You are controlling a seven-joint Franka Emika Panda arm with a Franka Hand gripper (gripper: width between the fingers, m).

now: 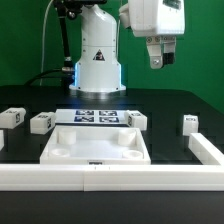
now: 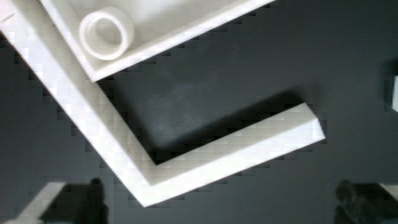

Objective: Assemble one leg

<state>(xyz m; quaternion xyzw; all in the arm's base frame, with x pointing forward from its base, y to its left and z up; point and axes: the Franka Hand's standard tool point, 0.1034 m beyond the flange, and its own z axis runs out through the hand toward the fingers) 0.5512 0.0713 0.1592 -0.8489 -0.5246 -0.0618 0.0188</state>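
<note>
- From my console I see the white two-finger pincer [image 1: 157, 62] hanging high in the upper right of the exterior view's frame, well above the black worktop [image 1: 170, 140] and carrying nothing.
- On the wrist view its two dark fingers [image 2: 59, 205] show blurred at opposite sides of the picture. They are well apart, with worktop and a corner of the white rail between them, so I read the pincer as spread wide.
- Four small white rectangular plastic legs lie on the worktop in a loose row across the middle of the exterior frame. Square black-and-white tags are visible on some of them.
- The leftmost leg [image 1: 12, 117] sits at the frame's left edge, and the second leg [image 1: 41, 122] lies near it on the right, apart from it.
- The third leg [image 1: 137, 120] lies right of centre, just beside the right end of the thin flat white marker board [image 1: 97, 117]. I cannot tell whether they touch.
- The rightmost leg [image 1: 188, 123] stands alone at the right of the frame, well apart from the pincer above it.
- The large flat white square tabletop piece [image 1: 97, 148] lies at lower centre, below the marker board in the frame. The wrist view shows one round corner socket [image 2: 107, 35] in it.
- A white plastic rail [image 1: 110, 178] runs along the bottom of the exterior frame and turns back along the right side. One of its corners fills much of the wrist view, close to the tabletop piece.
</note>
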